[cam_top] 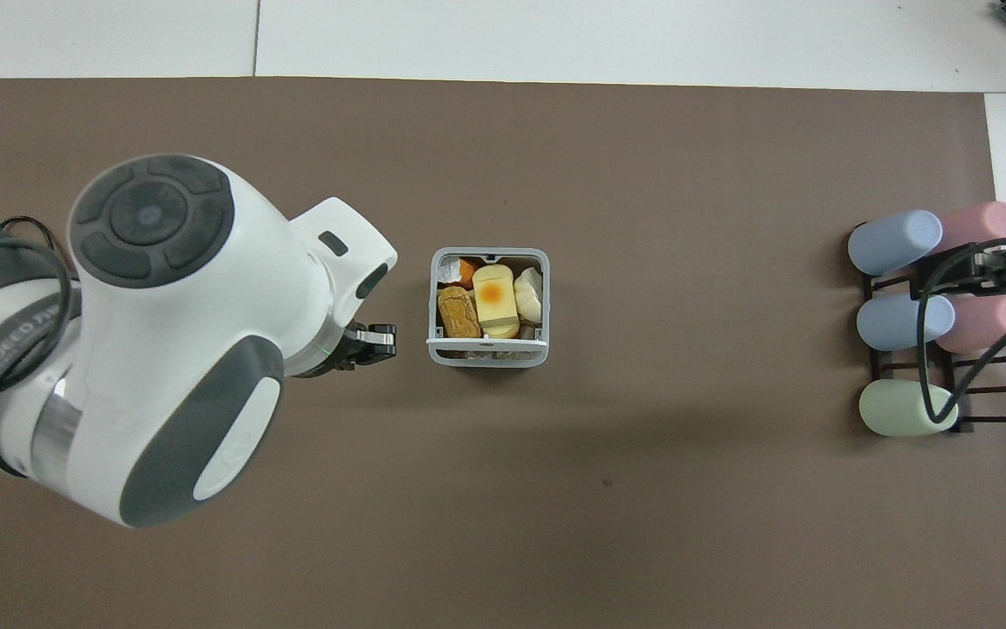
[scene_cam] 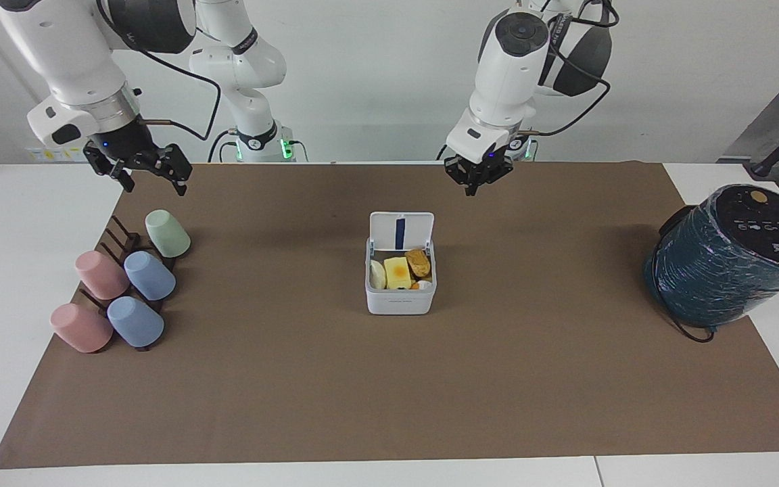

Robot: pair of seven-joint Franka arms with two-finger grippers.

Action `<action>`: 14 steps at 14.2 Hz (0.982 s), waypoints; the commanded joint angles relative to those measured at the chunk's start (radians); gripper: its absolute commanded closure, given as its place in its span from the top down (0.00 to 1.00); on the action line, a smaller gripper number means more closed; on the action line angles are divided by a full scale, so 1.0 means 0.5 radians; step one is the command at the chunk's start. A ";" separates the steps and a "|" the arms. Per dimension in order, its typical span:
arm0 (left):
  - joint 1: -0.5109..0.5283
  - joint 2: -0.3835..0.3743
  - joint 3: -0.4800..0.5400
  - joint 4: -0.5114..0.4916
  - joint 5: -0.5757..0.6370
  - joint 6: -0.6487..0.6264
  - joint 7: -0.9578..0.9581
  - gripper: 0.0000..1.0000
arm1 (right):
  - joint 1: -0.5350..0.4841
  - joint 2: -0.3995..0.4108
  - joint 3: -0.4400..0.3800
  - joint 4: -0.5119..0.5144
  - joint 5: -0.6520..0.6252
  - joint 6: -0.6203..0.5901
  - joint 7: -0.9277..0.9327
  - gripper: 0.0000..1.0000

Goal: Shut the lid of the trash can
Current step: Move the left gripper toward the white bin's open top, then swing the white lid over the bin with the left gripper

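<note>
The facing view shows the lid (scene_cam: 401, 230) broadside, standing upright from the trash can's (scene_cam: 400, 297) edge nearest the robots, its white underside and dark blue stripe turned away from the robots; in the overhead view the same lid (cam_top: 487, 343) is only a thin white bar across the rim nearer the robots, while that view looks straight down into the trash can (cam_top: 488, 358) at the food pieces packed inside. The trash can is a small white cube with rounded corners sitting in the middle of the brown mat (scene_cam: 389, 379) on the tabletop (scene_cam: 31, 223), much nearer the left gripper than the right one; being nearly square it has no clear long axis, its opening faces up and its hinge side faces the robots. The facing view also shows that the left gripper (scene_cam: 478, 177) hangs in the air over bare mat, clear of the lid, with its fingers together, whereas from overhead the left gripper (cam_top: 375, 341) shows only its tip just beside the trash can, under the bulk of the arm. The right gripper (scene_cam: 139, 167) waits in the air over the mat's edge near the cup rack (scene_cam: 122, 281), fingers apart; overhead only a sliver of the right gripper (cam_top: 1005, 271) shows above the cups. A dark teal wrapped cylinder (scene_cam: 724, 257) lies at the left arm's end.
</note>
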 commanded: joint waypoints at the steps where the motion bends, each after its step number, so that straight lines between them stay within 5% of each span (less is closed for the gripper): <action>1: -0.125 -0.140 0.036 -0.233 -0.053 0.207 -0.151 0.08 | -0.004 -0.051 0.000 -0.050 0.021 0.005 -0.039 1.00; 14: -0.264 -0.033 0.036 -0.408 -0.192 0.968 -0.305 0.08 | -0.004 -0.051 0.003 -0.050 0.021 0.005 -0.039 1.00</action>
